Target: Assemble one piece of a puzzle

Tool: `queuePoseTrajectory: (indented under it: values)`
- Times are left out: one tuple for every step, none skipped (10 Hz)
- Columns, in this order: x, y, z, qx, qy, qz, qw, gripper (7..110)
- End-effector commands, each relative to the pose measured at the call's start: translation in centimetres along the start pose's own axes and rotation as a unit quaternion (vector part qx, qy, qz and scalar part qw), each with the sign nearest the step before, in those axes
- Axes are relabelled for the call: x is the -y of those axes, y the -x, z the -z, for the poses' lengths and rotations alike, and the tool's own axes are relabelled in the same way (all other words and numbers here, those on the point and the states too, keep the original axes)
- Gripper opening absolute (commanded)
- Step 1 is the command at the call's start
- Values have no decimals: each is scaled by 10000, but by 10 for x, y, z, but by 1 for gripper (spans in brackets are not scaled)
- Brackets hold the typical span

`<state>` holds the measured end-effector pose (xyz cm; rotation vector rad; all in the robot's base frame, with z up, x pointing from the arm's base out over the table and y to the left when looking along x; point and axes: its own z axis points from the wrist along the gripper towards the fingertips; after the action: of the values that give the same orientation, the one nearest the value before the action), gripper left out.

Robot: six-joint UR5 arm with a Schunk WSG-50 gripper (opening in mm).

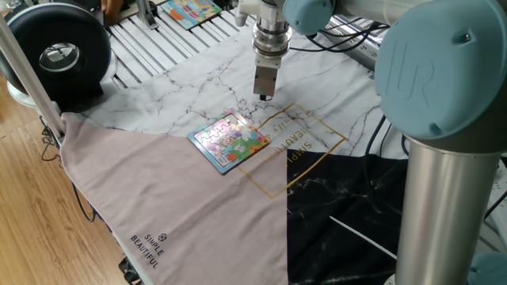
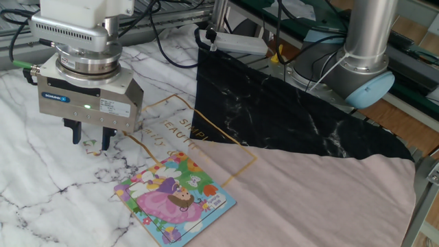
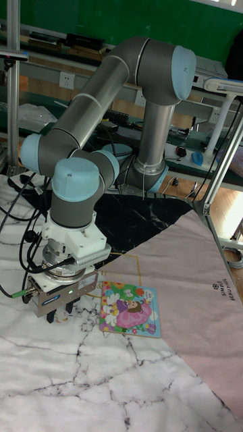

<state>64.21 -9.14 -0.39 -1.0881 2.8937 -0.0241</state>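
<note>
The piece (image 2: 89,143) is a tiny pale bit just under the gripper (image 2: 90,142), down between its two dark fingers (image 2: 75,134). It is too small to see well, and I cannot tell if the fingers are pinching it or if it only lies on the cloth below them. The fingers stand a little apart, pointing straight down, close over the table (image 2: 41,185).

The puzzle (image 2: 174,198) lies flat near the gripper, a bit to the side and not touching it. It has a blue rim and a bright picture with pink and green in it. In one fixed view the puzzle (image 1: 230,141) sits just below the gripper (image 1: 264,96).

The table wears a cloth that looks like white marble with dark cracks. A pinkish-grey cloth (image 1: 182,206) and a black cloth (image 2: 288,110) lie on it too, and a thin gold square with letters (image 1: 297,142) lies beside the puzzle.

The big grey and blue arm (image 3: 101,101) bends over the table. Far back lies another colourful board (image 1: 190,11), and a round black thing (image 1: 55,54) sits at the table's edge.
</note>
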Motion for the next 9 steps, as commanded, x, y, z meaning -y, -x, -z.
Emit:
queuePoseTrajectory:
  values:
    - [1, 2, 2, 23, 2, -56, 10000, 44]
    - [1, 3, 2, 23, 2, -56, 10000, 44]
    - [0, 4, 2, 28, 8, -72, 10000, 44]
    - [0, 4, 2, 28, 8, -87, 10000, 44]
    - [-1, 4, 2, 27, 19, -103, 9999, 44]
    - [-2, 4, 2, 22, 24, -119, 9999, 44]
    - [-5, 5, 2, 40, 69, -182, 9998, 44]
    - [-4, 7, 2, 68, 67, -329, 9994, 44]
    - [-1, 8, 2, 78, 19, -320, 9995, 44]
